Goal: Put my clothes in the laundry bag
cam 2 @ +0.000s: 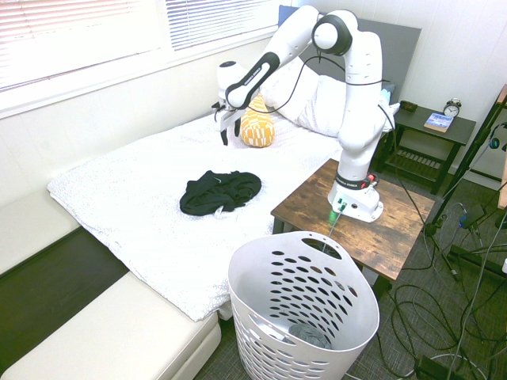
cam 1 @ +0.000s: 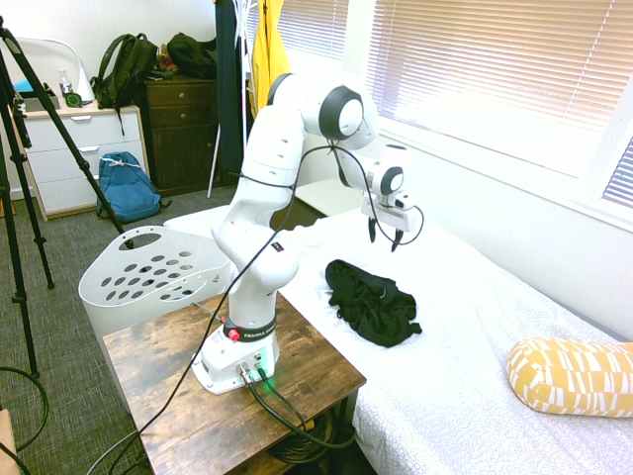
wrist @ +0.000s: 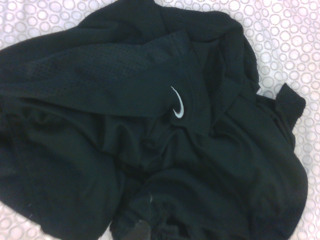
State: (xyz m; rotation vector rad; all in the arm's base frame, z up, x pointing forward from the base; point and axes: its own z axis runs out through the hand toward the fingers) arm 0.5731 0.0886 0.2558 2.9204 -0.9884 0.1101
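Observation:
The clothes [cam 1: 372,302] are a crumpled black garment lying on the white bed [cam 1: 475,336]; the second exterior view shows the clothes [cam 2: 219,191] mid-bed. In the wrist view the clothes [wrist: 150,130] fill the picture, with a small white swoosh logo. My gripper [cam 1: 383,236] hangs open and empty above the garment, fingers pointing down; in the second exterior view the gripper [cam 2: 226,133] is above and behind it. The laundry bag [cam 2: 305,313], a white holed basket, stands on the floor by the bed's near edge; the first exterior view shows the laundry bag [cam 1: 153,272] left of the wooden table.
A yellow patterned pillow [cam 1: 569,376] lies on the bed; white pillows [cam 2: 317,103] sit at the headboard. The arm's base stands on a wooden table [cam 1: 227,396]. A blue backpack [cam 1: 127,186], dressers and a yellow jacket [cam 1: 267,54] are at the room's far side.

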